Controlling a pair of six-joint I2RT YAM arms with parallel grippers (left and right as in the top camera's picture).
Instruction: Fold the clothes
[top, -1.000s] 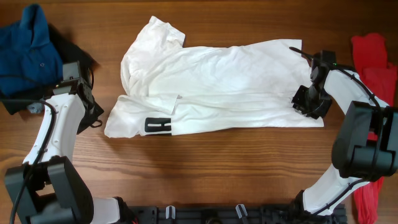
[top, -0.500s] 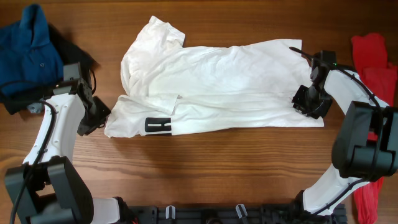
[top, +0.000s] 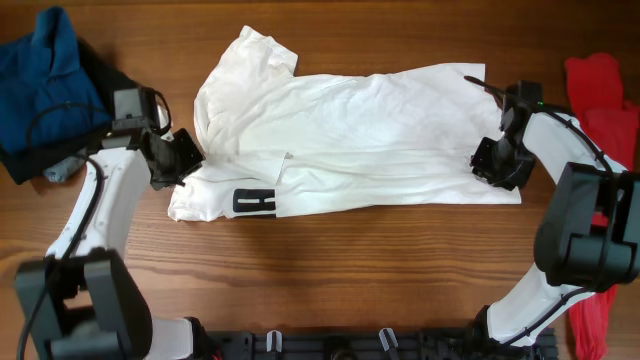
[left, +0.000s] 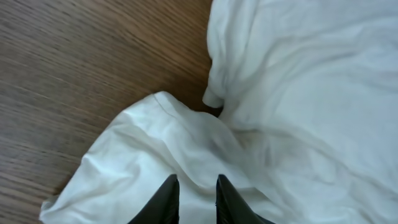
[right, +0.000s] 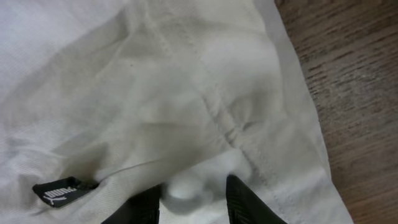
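My right claw (right: 189, 186) is part open at the white T-shirt (top: 350, 140) near its right hem. My left claw (left: 193, 182) is sitting at the shirt's left sleeve, its 2 fingers (left: 166, 200) nearly together. I cannot tell whether it is gripping cloth. The shirt is lying spread across the table (top: 330, 260).

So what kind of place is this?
Probably a robot lab workbench, not a home: two robot arms stand at a wooden table, a white T-shirt spread out, a blue polo and red shirts at its ends.
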